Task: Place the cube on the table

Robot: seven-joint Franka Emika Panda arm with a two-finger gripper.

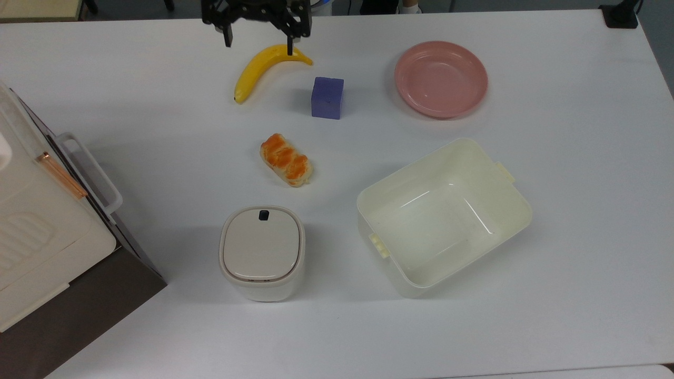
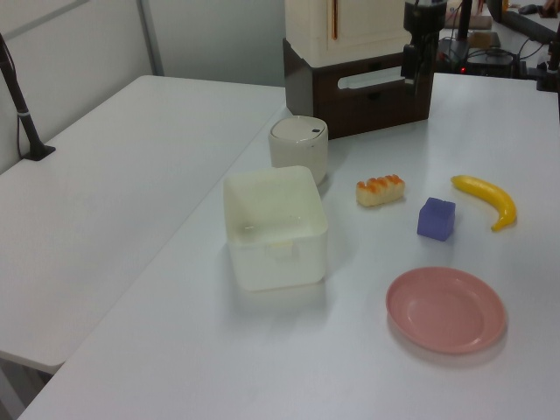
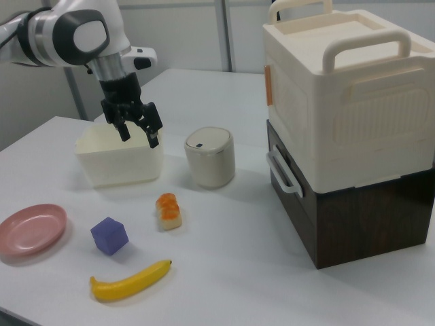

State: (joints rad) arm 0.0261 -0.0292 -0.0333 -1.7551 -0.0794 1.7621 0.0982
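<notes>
In the top view, the arm is cut off by the upper edge, leaving the gripper with its fingers spread wide and empty. In the right view, the gripper hangs raised above the table, touching nothing. The cube rests flat on the table, well apart from the gripper, between the banana and the pink plate.
</notes>
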